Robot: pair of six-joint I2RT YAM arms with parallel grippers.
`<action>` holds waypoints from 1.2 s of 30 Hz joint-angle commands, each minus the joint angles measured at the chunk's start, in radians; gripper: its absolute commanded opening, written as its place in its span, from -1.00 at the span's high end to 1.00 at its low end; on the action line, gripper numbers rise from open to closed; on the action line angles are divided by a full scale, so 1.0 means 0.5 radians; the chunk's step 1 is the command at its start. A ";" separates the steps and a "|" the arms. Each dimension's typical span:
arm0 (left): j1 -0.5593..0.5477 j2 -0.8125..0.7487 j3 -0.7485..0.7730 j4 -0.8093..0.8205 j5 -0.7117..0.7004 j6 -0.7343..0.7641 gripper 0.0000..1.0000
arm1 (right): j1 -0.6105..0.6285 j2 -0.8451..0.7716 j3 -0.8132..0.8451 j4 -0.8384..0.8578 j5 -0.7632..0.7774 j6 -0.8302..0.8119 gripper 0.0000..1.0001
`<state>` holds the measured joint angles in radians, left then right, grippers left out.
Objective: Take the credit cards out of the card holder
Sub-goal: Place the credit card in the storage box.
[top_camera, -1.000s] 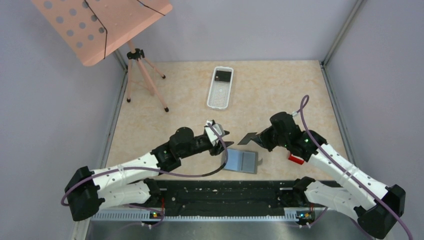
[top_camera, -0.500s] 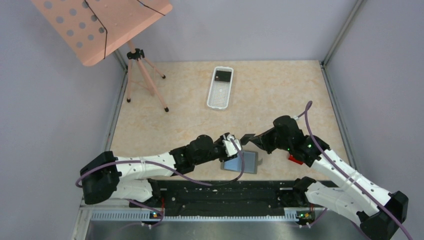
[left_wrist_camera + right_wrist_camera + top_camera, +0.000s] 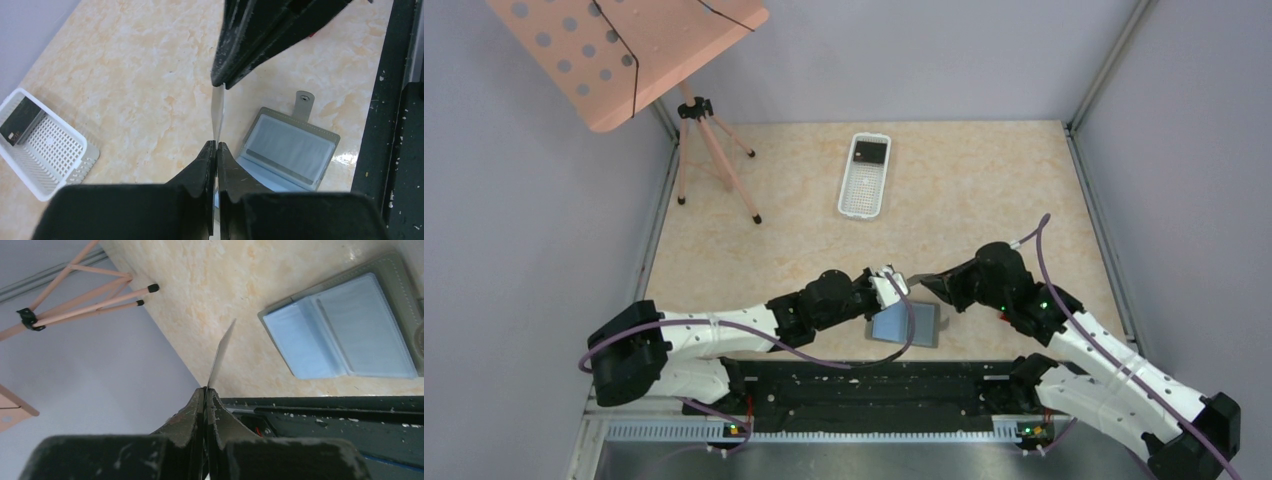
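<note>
The card holder (image 3: 909,325) lies open and flat near the table's front edge, its blue-grey pockets facing up (image 3: 290,147) (image 3: 345,335). Above its far edge a thin credit card (image 3: 912,278) hangs in the air, seen edge-on in both wrist views (image 3: 217,115) (image 3: 221,352). My right gripper (image 3: 931,285) (image 3: 206,390) is shut on one end of the card. My left gripper (image 3: 896,284) (image 3: 216,145) is shut on the opposite end, facing the right fingers (image 3: 260,40). No other card shows in the holder's pockets.
A white perforated basket (image 3: 865,190) (image 3: 42,150) with a dark card (image 3: 870,152) inside stands at the back centre. A pink tripod stand (image 3: 714,160) (image 3: 85,285) occupies the back left. The black base rail (image 3: 874,385) runs along the front edge.
My left arm has swung right to the card held by the right gripper, and its jaws have closed on the card's free end. The right gripper has sunk slightly.
</note>
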<state>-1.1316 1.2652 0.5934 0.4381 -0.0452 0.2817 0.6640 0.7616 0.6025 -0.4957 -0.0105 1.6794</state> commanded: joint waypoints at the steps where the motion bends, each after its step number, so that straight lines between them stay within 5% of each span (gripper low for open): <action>1: -0.001 -0.033 -0.020 0.170 -0.046 -0.069 1.00 | -0.015 -0.079 -0.045 0.131 -0.014 -0.039 1.00; 7: 0.009 -0.052 0.018 0.105 -0.205 -0.318 1.00 | -0.015 -0.205 -0.131 0.134 0.170 -0.253 0.95; 12: 0.152 -0.066 0.255 -0.340 -0.170 -0.726 1.00 | -0.015 -0.459 -0.200 0.327 0.345 -0.704 0.54; 16: 0.397 -0.030 0.498 -0.722 0.123 -1.005 1.00 | -0.015 -0.676 -0.282 0.531 0.251 -1.219 0.10; 20: 0.699 -0.022 0.645 -0.899 0.400 -1.204 1.00 | -0.015 -0.844 -0.355 0.533 0.111 -1.556 -0.10; 26: 1.069 0.153 0.958 -1.289 0.675 -1.254 1.00 | -0.012 -0.996 -0.437 0.428 -0.111 -1.872 -0.17; 36: 1.563 0.755 1.583 -1.646 0.994 -1.341 1.00 | -0.013 -1.012 -0.520 0.537 -0.465 -1.795 -0.13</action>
<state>-0.3954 1.5414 1.2499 -0.2974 0.3645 -0.3695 0.6624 0.2581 0.3576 -0.2790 -0.1421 0.7872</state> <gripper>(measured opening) 0.012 0.567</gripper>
